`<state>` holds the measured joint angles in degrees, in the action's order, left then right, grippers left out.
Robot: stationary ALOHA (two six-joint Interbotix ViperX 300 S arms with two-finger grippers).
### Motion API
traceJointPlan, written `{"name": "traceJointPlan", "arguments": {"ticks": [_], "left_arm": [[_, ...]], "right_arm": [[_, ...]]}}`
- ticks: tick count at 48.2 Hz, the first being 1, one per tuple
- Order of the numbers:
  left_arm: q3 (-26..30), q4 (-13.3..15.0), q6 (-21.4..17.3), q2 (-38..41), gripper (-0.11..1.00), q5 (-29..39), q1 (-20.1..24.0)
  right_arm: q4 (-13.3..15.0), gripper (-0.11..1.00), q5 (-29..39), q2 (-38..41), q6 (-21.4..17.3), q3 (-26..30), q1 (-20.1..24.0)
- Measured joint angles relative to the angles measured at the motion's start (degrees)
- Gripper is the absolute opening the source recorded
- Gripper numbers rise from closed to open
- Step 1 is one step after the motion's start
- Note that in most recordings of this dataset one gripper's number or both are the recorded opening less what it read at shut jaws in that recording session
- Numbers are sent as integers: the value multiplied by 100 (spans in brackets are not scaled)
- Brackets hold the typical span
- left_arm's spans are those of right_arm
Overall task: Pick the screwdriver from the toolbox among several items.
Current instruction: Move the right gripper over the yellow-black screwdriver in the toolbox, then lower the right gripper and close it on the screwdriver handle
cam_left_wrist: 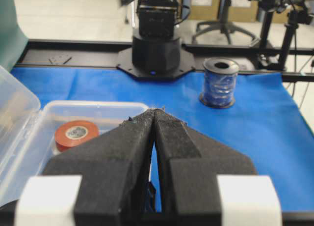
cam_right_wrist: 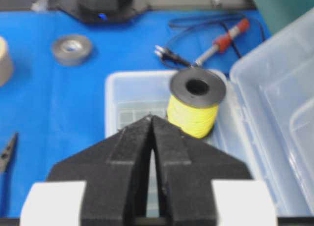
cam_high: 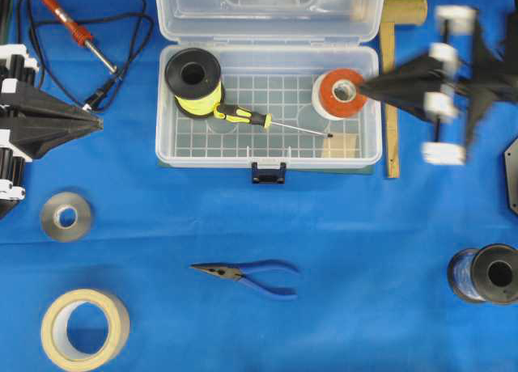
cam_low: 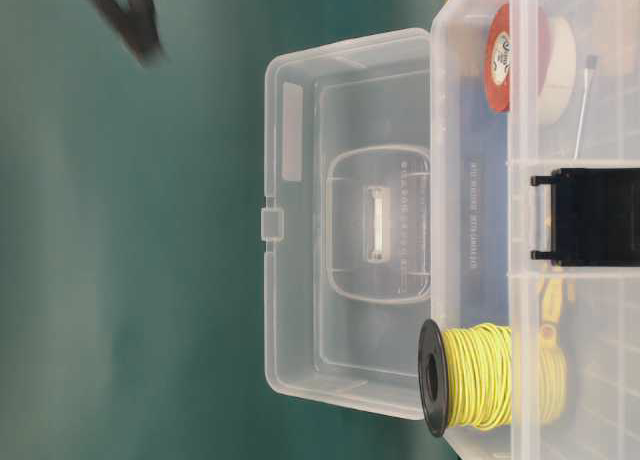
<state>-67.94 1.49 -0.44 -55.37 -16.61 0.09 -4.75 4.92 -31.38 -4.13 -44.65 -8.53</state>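
The screwdriver (cam_high: 243, 116), with a yellow-and-black handle and a thin silver shaft, lies slanted on the gridded floor of the clear toolbox (cam_high: 267, 158), whose lid stands open. Its shaft (cam_low: 583, 100) also shows through the toolbox wall (cam_low: 470, 230) in the table-level view. My right gripper (cam_high: 362, 87) is shut and empty, blurred, with its tip over the box's right end beside the red tape roll. In the right wrist view the shut right gripper (cam_right_wrist: 151, 119) hides the screwdriver. My left gripper (cam_high: 101, 123) rests shut and empty at the left edge, well away from the box; its tips (cam_left_wrist: 156, 112) meet.
Inside the box stand a yellow wire spool (cam_high: 194, 81), a red tape roll (cam_high: 340, 95) and a small wooden block (cam_high: 340, 145). On the blue cloth lie blue-handled pliers (cam_high: 247, 275), a soldering iron (cam_high: 77, 32), a grey tape roll (cam_high: 66, 217), masking tape (cam_high: 85, 327) and a blue wire spool (cam_high: 486, 273).
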Motion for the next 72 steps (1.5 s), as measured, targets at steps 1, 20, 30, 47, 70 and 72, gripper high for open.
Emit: {"name": "traceJointPlan", "arguments": {"ticks": [1,20,30,47,70,72], "left_arm": [[9,0,0,0,0,-9,0],[0,9,0,35,0,0,141],[0,9,0,44,0,-9,141],[0,9,44,53,0,0,141],[0,9,44,53,0,0,132],[0,9,44,44,0,0,141]], "right_arm": [[-9,1,88,149,-44,132,-26],[18,72,2452,2865,-879,2522,-352],[18,67,2795,3920,-1028,3199,-387],[18,67,2830,5247,-1116,3595,-439],[18,25,2795,5493,-1037,3639,-457],[26,25,2830,5484,-1037,3639,-457]]}}
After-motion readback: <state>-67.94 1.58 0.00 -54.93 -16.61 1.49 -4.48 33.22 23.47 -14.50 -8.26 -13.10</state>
